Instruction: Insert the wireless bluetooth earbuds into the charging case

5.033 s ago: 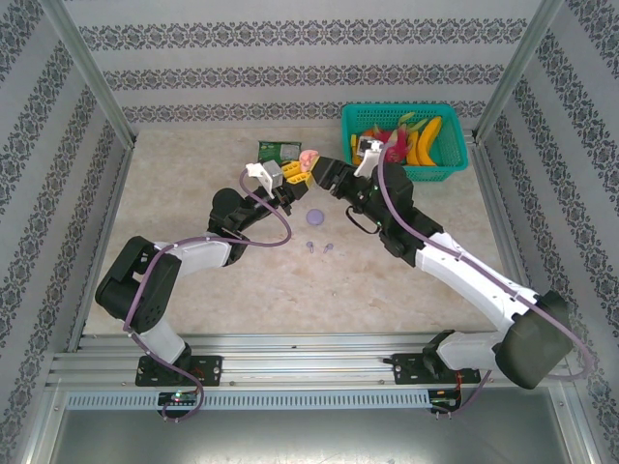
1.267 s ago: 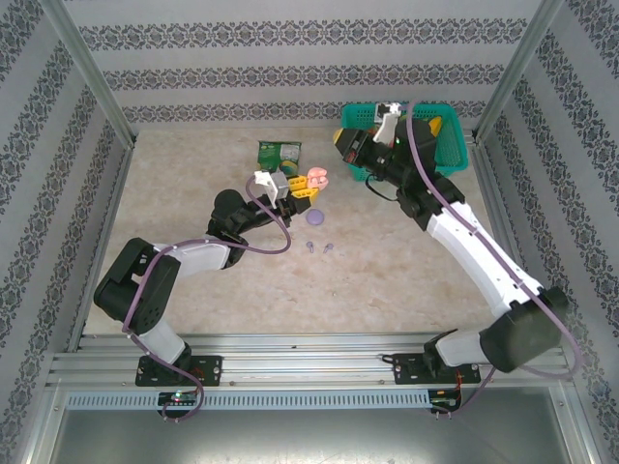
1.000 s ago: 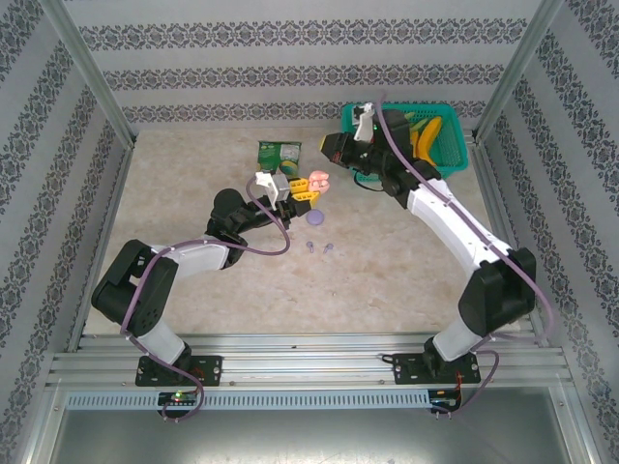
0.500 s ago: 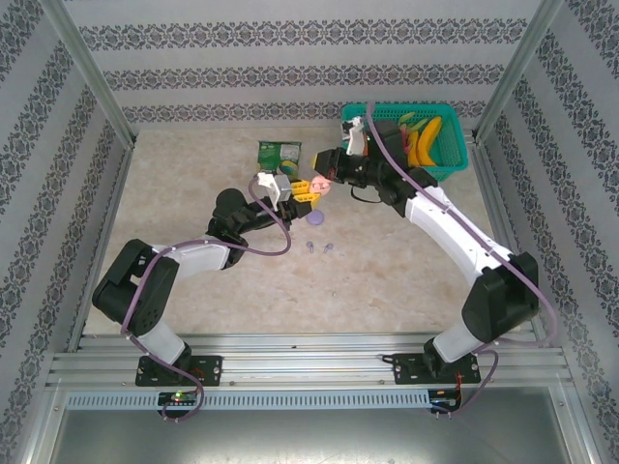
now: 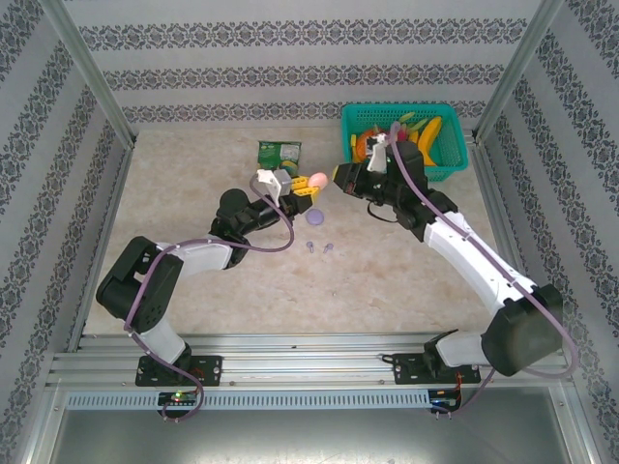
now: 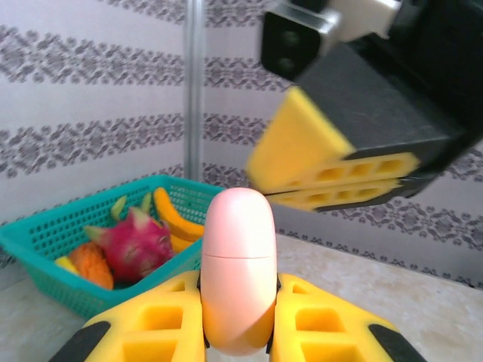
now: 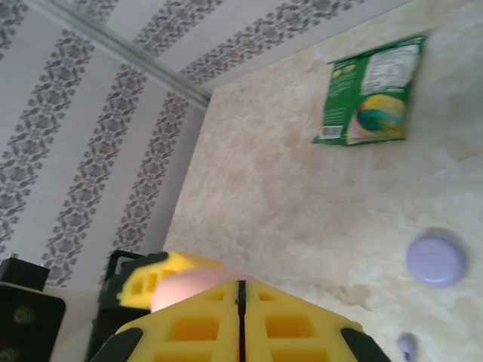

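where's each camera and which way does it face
Top external: overhead, near side, facing down at the beige table; both arms.
Left wrist: facing the teal plastic basket; left claw grips the pale pink rounded case.
Right wrist: facing down at the green snack packet; shut right claw.
Shared: right claw in both wrist views.

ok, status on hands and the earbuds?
Left hand shut on pink case, off the table. Right hand shut, close by it. Two lilac earbuds loose on table by lilac case. Snack packet, fruit basket well aside.

the pink case [image 6: 238, 264] looks smooth satin plastic, the basket [image 6: 41, 260] plastic mesh, the tabletop [image 7: 302, 188] matt.
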